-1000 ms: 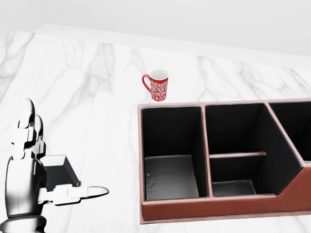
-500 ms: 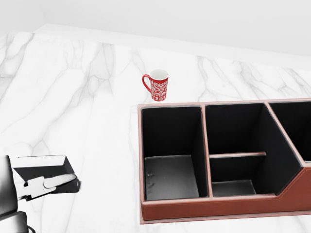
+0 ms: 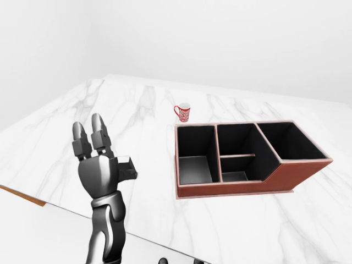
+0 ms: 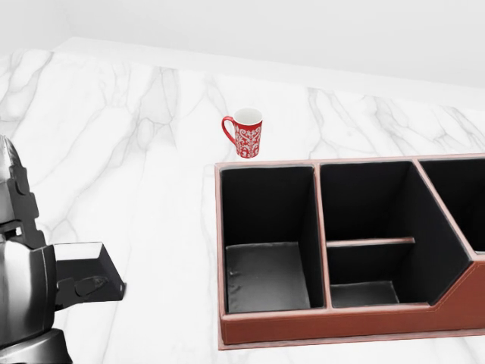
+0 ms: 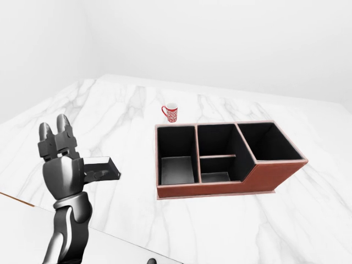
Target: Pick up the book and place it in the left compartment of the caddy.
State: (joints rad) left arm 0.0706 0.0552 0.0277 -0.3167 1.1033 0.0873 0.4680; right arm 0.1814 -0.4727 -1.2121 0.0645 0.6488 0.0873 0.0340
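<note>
The book [image 4: 79, 260], dark with a pale top face, lies on the white marble counter at the left of the head view, well left of the caddy. My left hand [image 3: 93, 146] stands upright right beside the book on its left. Its fingers [image 5: 61, 132] point straight up and are open, and its thumb [image 4: 91, 287] reaches over the book's near edge. The red-brown caddy [image 4: 318, 322] has black compartments. Its left compartment [image 4: 265, 277] holds nothing. My right hand is not in view.
A red patterned mug [image 4: 244, 133] stands on the counter just above the caddy's left corner. The counter's near edge [image 3: 66, 210] runs diagonally below my left arm in the left-eye view. White walls stand behind the counter.
My left hand dropped low and mostly out of the head view, then rose again with its fingers upright beside the book. The book, caddy and mug have not moved.
</note>
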